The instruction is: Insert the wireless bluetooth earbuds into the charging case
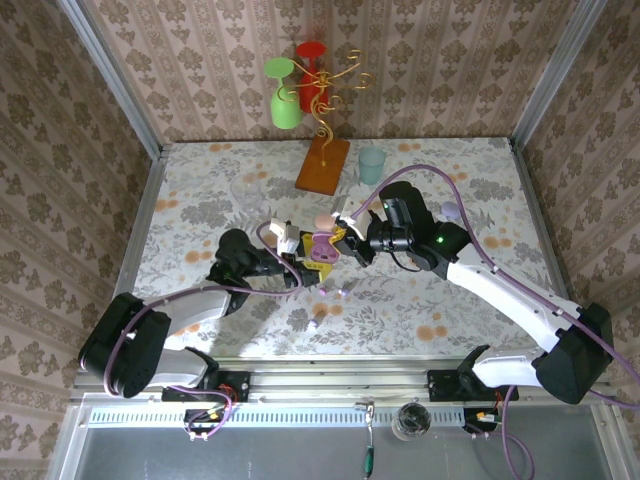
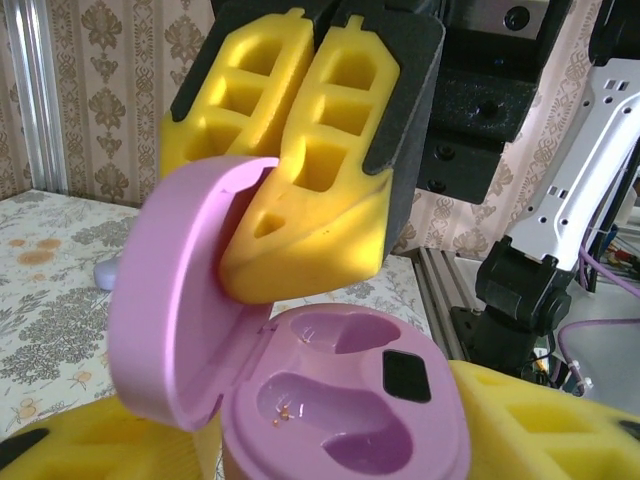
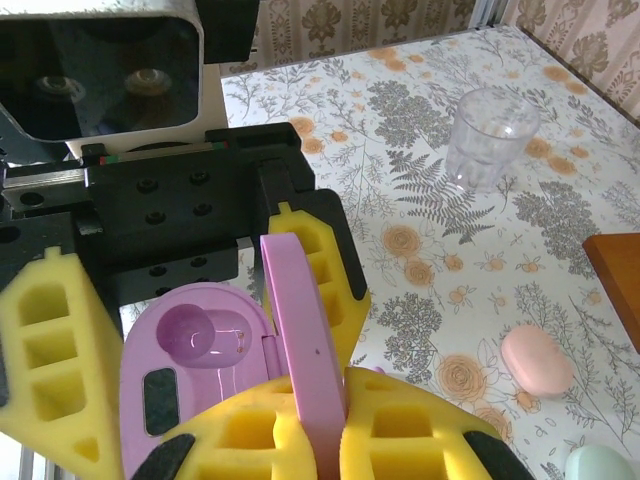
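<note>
I'm reading this as the hold-the-case-open step. The right pincer [image 3: 327, 440] is clenching the lid [image 3: 300, 320] of the purple charging case [image 2: 345, 405]. The left pincer [image 2: 330, 445] is flanking its base, and I can't tell if it's gripping. Both sockets are sitting empty. The earbuds [image 1: 323, 291] are lying on the surface [image 1: 200, 200] just in front of the case. I'm counting three tiny specks, too small to confirm. I'm also counting one closed pink case [image 3: 537, 362]. The next move is calling for one pincer free to pick a bud.
</note>
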